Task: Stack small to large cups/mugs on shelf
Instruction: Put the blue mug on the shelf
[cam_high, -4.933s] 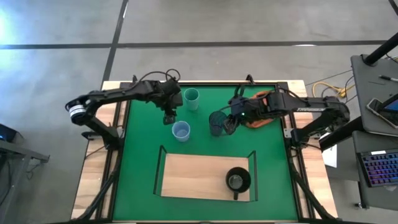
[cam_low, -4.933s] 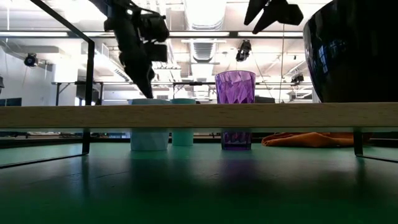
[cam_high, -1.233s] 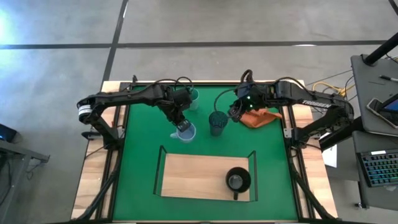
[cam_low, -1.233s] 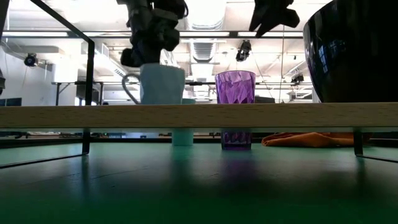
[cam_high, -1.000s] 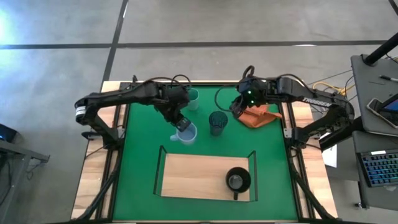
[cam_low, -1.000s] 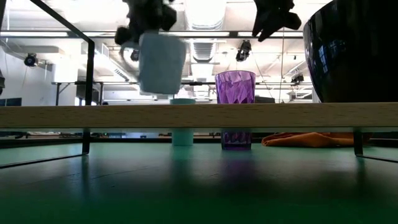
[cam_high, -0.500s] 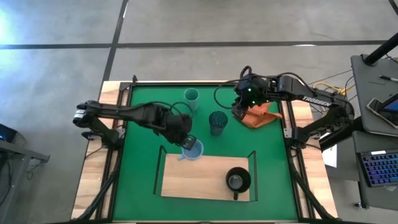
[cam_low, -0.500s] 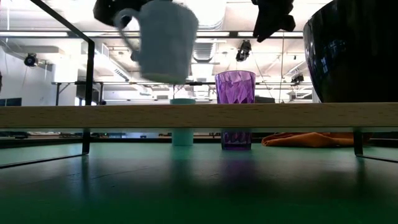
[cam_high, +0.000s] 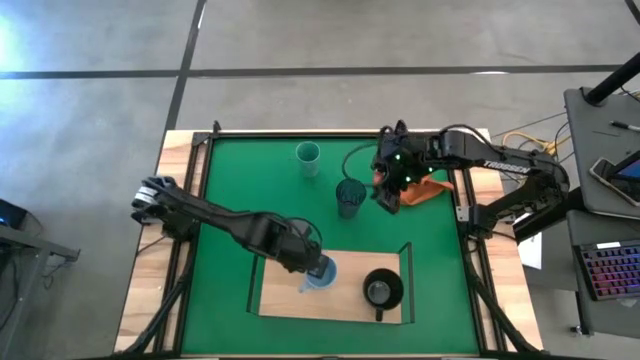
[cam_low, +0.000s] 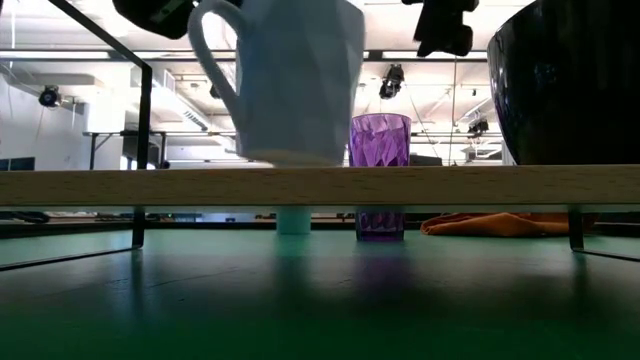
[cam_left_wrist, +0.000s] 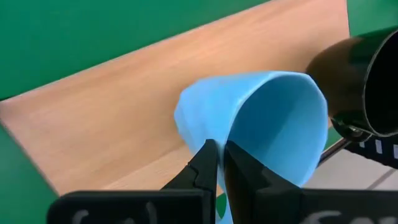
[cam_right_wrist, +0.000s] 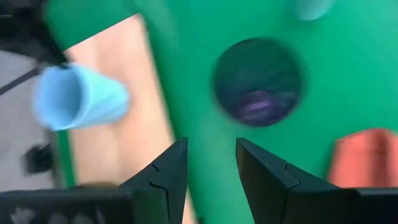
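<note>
**Blue mug reaches the shelf**

Green-matted desk (cam_high: 230, 180): left hand (cam_high: 312, 262), pinching the light blue mug (cam_high: 319, 272), has carried it over the shelf (cam_high: 285, 290) beside the black mug (cam_high: 381, 289); placing comes next. Right hand (cam_high: 391, 192) hovers spread by the purple tumbler (cam_high: 350, 196).

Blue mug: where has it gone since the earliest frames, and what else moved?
The left claw took the blue mug by its rim, lifted it off the mat and carried it over the shelf, beside the black mug. The right claw, open, stayed by the tumbler. Teal cup, tumbler, black mug and cloth stayed put.
</note>
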